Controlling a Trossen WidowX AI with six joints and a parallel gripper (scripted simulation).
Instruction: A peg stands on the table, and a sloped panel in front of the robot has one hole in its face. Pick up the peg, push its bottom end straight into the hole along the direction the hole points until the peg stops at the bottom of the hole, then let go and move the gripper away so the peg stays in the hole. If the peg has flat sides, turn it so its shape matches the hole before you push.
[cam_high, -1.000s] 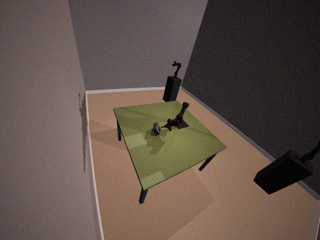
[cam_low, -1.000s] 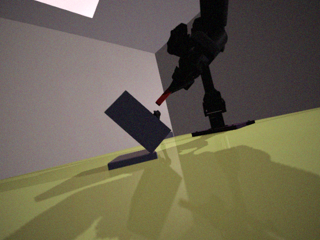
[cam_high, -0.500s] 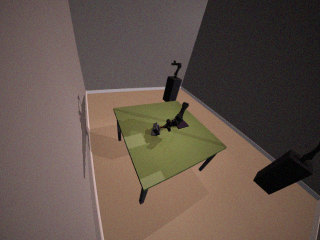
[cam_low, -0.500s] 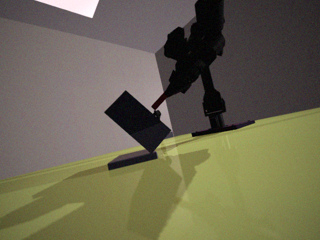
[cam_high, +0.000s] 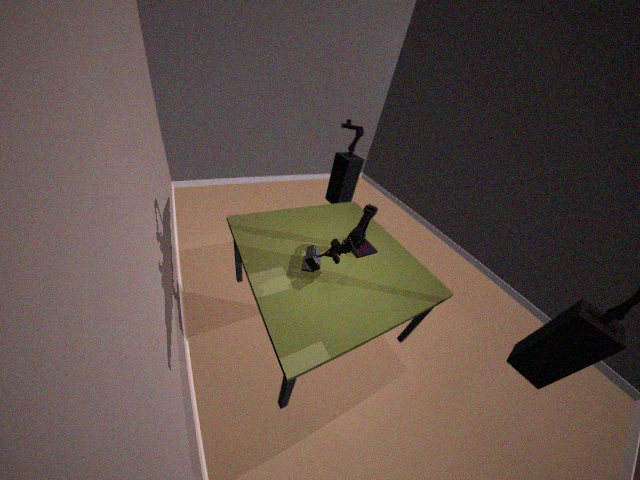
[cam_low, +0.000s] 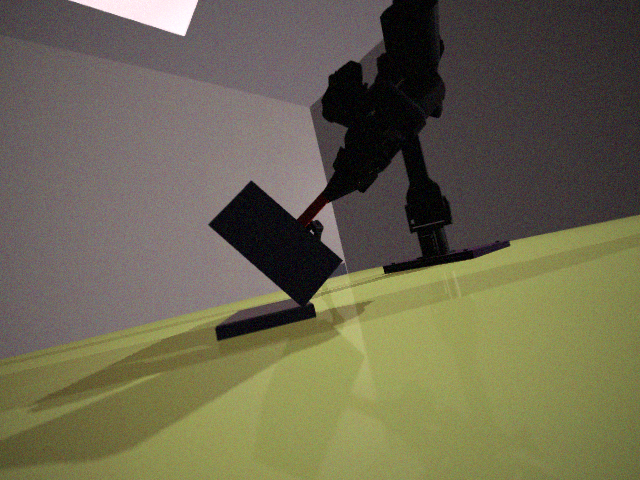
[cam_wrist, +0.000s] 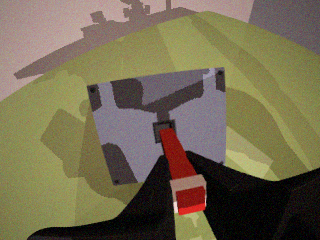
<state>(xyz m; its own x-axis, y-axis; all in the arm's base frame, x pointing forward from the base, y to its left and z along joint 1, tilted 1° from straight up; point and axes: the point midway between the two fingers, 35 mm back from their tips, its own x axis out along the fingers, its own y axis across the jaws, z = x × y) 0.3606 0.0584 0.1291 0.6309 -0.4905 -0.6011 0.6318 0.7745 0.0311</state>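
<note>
A red square-sided peg is held tilted in my gripper, which is shut on it. The sloped panel has a purple-grey face with one dark square hole. In the wrist view the peg's far end overlaps the hole's lower right part, and its sides look roughly in line with the hole's. In the exterior view the peg reaches the panel's face. The panel's side hides its tip there. I cannot tell if the tip is inside the hole.
The panel stands on a flat dark base on the green table. The arm's own base plate is behind the gripper. Two dark pedestals with arms on top stand off the table.
</note>
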